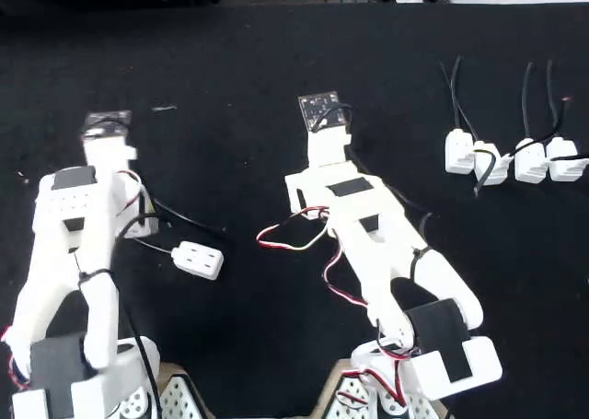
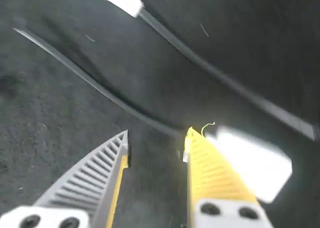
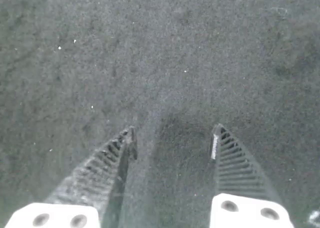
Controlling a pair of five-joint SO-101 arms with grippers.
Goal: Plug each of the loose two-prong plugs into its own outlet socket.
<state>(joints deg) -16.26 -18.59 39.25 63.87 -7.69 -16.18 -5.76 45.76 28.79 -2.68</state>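
Left gripper: fingers standing spread over cable, likely lining up near socket. Right gripper: fingers gaping over bare surface. Plugs already in sockets far right.

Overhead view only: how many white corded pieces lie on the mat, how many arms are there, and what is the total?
White corded pieces: 5, with four in a row at the right and one beside the left arm.
Arms: 2, counting the right arm.
Total: 7
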